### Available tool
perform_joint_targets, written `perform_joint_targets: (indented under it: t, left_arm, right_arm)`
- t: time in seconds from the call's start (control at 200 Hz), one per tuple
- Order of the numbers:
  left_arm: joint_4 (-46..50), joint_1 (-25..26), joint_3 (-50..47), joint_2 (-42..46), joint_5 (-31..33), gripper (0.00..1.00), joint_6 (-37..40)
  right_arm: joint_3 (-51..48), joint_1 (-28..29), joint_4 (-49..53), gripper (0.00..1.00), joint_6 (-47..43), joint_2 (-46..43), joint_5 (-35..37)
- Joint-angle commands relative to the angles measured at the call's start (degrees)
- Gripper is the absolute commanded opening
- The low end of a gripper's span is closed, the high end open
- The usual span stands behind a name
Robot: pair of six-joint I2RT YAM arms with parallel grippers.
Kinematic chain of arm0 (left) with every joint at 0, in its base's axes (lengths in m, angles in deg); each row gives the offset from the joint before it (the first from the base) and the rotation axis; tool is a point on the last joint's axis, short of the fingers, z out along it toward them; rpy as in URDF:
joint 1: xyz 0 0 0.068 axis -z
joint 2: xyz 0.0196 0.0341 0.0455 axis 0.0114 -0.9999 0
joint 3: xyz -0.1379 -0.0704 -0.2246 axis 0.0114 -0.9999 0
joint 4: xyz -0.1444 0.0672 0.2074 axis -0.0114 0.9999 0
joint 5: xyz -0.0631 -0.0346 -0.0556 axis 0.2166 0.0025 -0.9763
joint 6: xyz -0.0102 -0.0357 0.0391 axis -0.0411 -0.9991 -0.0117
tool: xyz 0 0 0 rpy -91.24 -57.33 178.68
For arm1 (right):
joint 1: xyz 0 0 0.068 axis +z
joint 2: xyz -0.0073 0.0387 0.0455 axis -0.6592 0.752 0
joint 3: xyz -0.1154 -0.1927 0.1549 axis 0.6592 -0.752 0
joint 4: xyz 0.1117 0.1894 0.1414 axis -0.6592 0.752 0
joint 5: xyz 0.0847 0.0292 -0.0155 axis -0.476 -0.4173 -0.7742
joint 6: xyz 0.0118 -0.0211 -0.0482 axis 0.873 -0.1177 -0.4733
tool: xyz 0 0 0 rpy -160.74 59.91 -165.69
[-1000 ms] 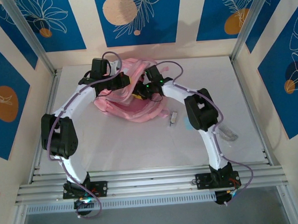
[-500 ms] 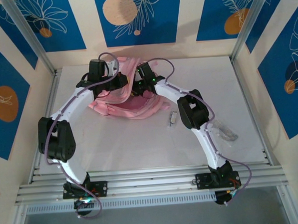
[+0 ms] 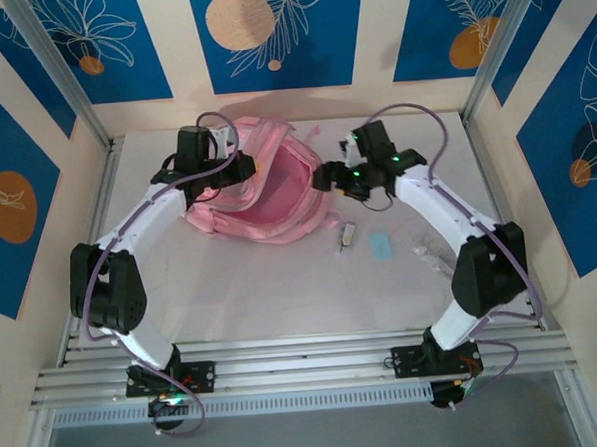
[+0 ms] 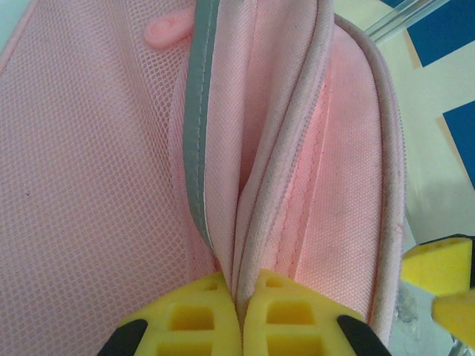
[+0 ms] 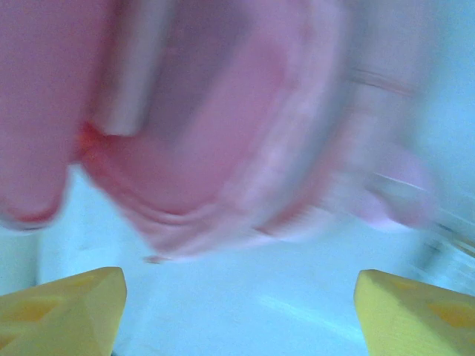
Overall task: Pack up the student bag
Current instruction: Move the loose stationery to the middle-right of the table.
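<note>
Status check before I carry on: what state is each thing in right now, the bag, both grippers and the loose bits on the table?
student bag: lying on the table, main compartment gaping open.
left gripper: shut on the student bag's edge fabric.
right gripper: open, empty, above the table to the bag's right.
small white item: loose on the table, outside the bag.
pale blue flat item: loose on the table, outside the bag.

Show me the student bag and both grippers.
student bag [image 3: 277, 190]: top external view, pink inner lining.
left gripper [image 4: 239, 293]: left wrist view, between its shut fingertips.
right gripper [image 5: 239, 285]: right wrist view, between its fingertips.
</note>
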Motion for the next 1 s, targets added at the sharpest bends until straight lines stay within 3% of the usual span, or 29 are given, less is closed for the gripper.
perform_joint_targets:
  t: [0.0,0.295,0.53,0.645,0.82,0.995]
  left_arm:
    - [-6.7,0.7,-1.5,4.0,-3.0,0.0,-1.3]
    - [-6.0,0.7,-3.4,5.1,-3.5,0.0,-0.5]
    - [-5.7,0.7,-4.2,5.4,-3.8,0.0,-0.3]
    - [-6.1,0.7,-4.6,5.5,-4.0,0.0,-0.7]
    - [-6.8,0.7,-4.9,5.1,-4.5,0.0,-1.2]
    - [-7.0,0.7,-4.8,4.9,-5.0,0.0,-1.3]
  right_arm:
    - [-6.5,-5.1,9.3,0.83,-3.6,-1.9,7.8]
    - [-17.1,-20.5,9.3,1.0,-1.5,-4.8,30.8]
    - [-23.4,-37.0,-0.3,0.99,0.0,-4.1,22.1]
    - [-24.5,-42.5,-3.5,0.99,-1.2,-1.8,18.5]
    - [-27.2,-42.6,-4.2,1.0,0.9,-1.0,10.7]
    - [-34.2,-34.3,-1.2,1.0,5.1,-10.2,10.0]
